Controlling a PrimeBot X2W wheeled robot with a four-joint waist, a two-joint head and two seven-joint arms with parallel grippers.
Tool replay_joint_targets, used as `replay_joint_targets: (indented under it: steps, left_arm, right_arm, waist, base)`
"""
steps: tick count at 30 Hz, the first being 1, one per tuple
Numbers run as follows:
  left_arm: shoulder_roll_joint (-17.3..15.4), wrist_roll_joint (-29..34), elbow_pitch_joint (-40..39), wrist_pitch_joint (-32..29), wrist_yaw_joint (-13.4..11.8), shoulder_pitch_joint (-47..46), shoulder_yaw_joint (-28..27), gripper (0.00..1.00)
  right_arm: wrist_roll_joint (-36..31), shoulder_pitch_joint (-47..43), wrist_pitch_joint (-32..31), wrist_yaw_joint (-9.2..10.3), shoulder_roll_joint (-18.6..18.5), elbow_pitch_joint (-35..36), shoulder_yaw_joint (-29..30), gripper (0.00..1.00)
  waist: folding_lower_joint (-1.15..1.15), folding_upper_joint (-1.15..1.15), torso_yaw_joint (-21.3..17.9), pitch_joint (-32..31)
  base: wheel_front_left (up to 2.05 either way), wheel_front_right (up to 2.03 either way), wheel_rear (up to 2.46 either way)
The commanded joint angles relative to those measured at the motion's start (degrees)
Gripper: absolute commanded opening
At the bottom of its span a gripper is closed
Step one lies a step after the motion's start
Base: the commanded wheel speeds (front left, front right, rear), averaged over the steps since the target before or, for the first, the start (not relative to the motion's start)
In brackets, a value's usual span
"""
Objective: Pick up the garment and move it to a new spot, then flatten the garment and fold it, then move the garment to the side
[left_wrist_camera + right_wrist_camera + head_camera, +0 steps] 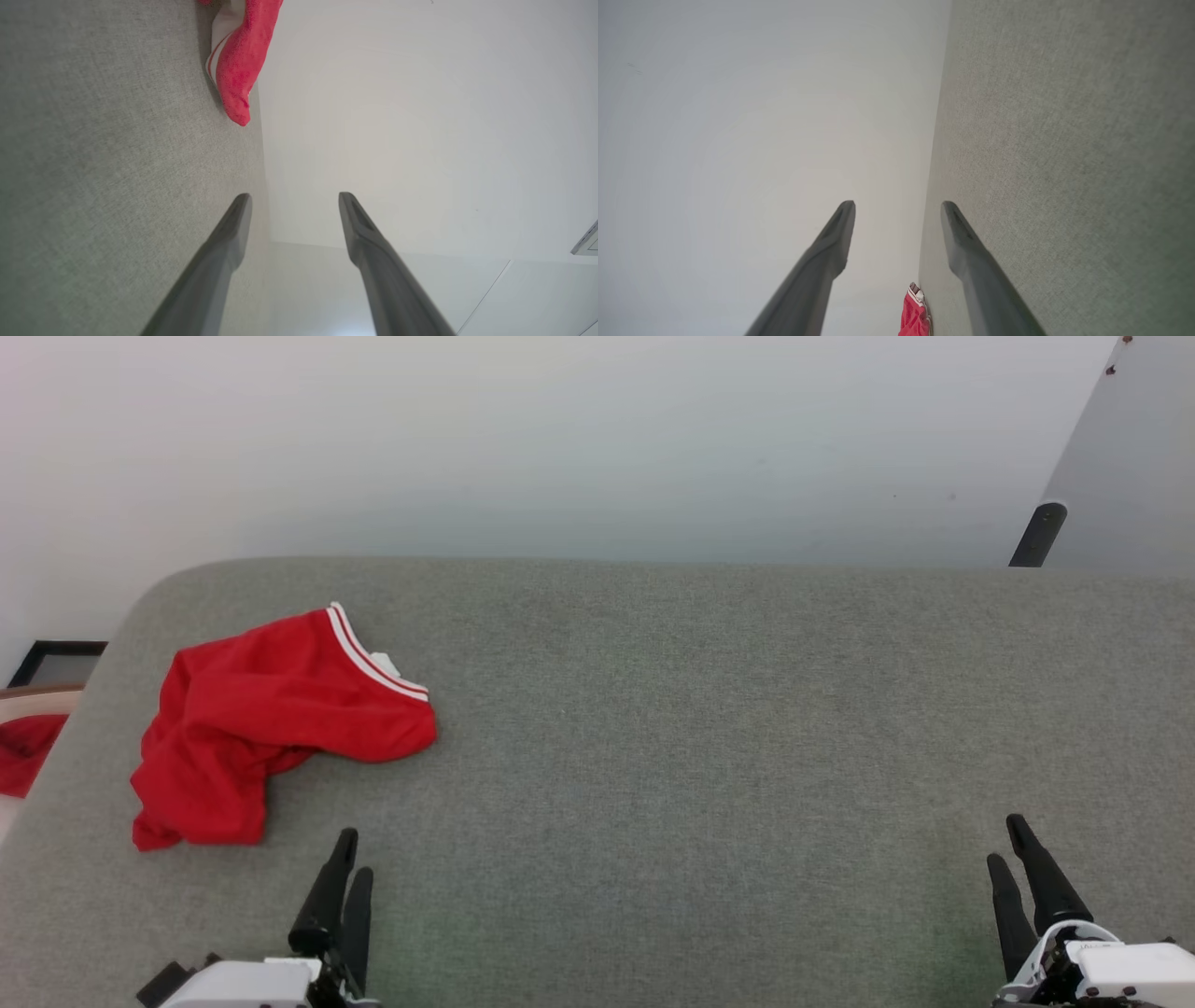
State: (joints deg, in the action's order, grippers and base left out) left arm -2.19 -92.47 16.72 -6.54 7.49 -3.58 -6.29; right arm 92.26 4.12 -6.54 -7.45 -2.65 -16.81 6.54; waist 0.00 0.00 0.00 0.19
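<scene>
- Two grippers sit nearest. The left gripper (355, 855) is at the near left and the right gripper (1005, 842) at the near right. Both point away over the grey padded surface (700, 728), fingers apart, holding nothing.
- One garment (271, 709) lies crumpled on the left of the surface, beyond the left gripper and clear of it, striped trim on its far side.
- One red cloth scrap (23, 756) lies off the left edge.
- One dark leg (1038, 534) stands far right against the pale wall (560, 448).

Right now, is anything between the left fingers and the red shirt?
No. In the head view, bare grey table lies between the left fingers and the shirt.
</scene>
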Motion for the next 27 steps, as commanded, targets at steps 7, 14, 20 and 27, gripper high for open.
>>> replay_joint_targets:
  steps: [7,14,20,27]
  left_arm:
    - [-1.2,1.6,-0.5,1.0,0.0,-2.5,0.5,1.0]
    - [-3.1,5.1,-0.1,3.4,0.0,-3.7,2.3,1.0]
    - [-5.0,9.8,0.9,5.5,0.0,-4.7,4.7,1.0]
    - [-6.5,18.2,1.8,7.3,-0.5,-6.1,5.9,1.0]
  right_arm:
    - [-1.2,3.0,1.8,0.0,-0.4,-0.4,-1.1,1.0]
    - [-4.9,5.1,3.9,-0.01,-1.5,-1.8,-3.1,1.0]
    - [-10.3,6.6,5.7,-0.01,-2.6,-3.0,-5.1,1.0]
    - [-19.3,7.8,7.4,-0.01,-2.9,-3.5,-5.9,1.0]
  waist:
    - [0.0,0.0,0.1,0.0]
    - [0.0,0.0,0.1,0.0]
    - [0.0,0.0,0.2,0.0]
    - [0.0,0.0,0.3,0.2]
  base:
    - [0.0,0.0,0.0]
    - [0.0,0.0,0.0]
    - [0.0,0.0,0.0]
    - [0.0,0.0,0.0]
